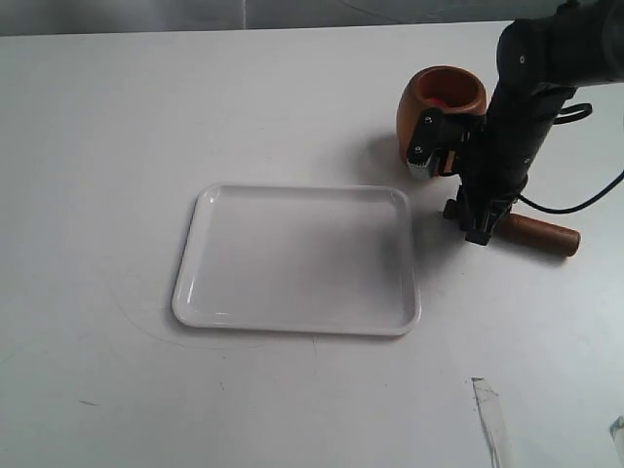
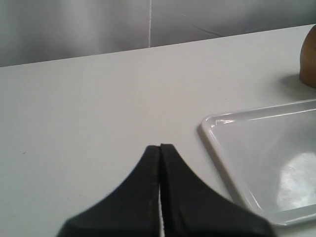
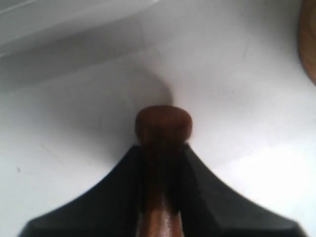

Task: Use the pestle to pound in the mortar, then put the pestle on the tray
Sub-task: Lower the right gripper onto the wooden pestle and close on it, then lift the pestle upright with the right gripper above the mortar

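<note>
The brown wooden mortar [image 1: 441, 105] stands upright at the back right, its reddish inside showing; its edge also appears in the left wrist view as the mortar [image 2: 308, 57]. The dark reddish-brown pestle [image 1: 539, 234] lies on the table right of the white tray [image 1: 297, 322]. My right gripper [image 1: 475, 226] is shut on the pestle's slim handle; in the right wrist view the knobbed end of the pestle [image 3: 163, 123] sticks out past my right gripper [image 3: 163, 150]. My left gripper [image 2: 160, 148] is shut with nothing in it, held up well above the table. The left arm is not in the exterior view.
A black cable [image 1: 575, 205] loops off the right arm near the right edge. A strip of clear tape [image 1: 490, 414] lies on the table at the front right. The white table [image 1: 146, 127] stretches to the left and front of the tray.
</note>
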`<act>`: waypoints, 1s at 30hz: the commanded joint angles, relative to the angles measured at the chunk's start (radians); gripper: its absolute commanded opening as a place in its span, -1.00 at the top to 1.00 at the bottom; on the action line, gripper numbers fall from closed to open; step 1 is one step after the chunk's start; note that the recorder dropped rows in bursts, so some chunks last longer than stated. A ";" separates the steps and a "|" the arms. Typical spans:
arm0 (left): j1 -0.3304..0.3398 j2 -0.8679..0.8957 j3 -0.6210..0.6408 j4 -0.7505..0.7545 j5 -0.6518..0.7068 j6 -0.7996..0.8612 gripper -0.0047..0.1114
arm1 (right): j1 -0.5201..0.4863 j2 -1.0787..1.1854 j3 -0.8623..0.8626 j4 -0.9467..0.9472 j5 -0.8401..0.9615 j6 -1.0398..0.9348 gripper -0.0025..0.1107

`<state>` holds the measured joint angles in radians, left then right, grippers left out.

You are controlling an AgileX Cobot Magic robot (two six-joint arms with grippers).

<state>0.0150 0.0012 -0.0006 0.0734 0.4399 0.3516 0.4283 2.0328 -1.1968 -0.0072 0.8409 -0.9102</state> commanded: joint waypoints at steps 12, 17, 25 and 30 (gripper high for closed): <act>-0.008 -0.001 0.001 -0.007 -0.003 -0.008 0.92 | 0.001 -0.356 0.007 -0.038 -0.088 0.135 0.96; -0.008 -0.001 0.001 -0.007 -0.003 -0.008 0.92 | 0.002 -0.608 0.009 0.102 -0.370 0.222 0.96; -0.008 -0.001 0.001 -0.007 -0.003 -0.008 0.92 | 0.050 -0.688 0.226 0.426 -1.089 0.225 0.96; -0.008 -0.001 0.001 -0.007 -0.003 -0.008 0.92 | 0.056 -0.585 0.537 0.165 -1.795 0.775 0.96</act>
<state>0.0150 0.0012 -0.0006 0.0734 0.4399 0.3516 0.4944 1.3983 -0.7759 0.2988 -0.6303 -0.3882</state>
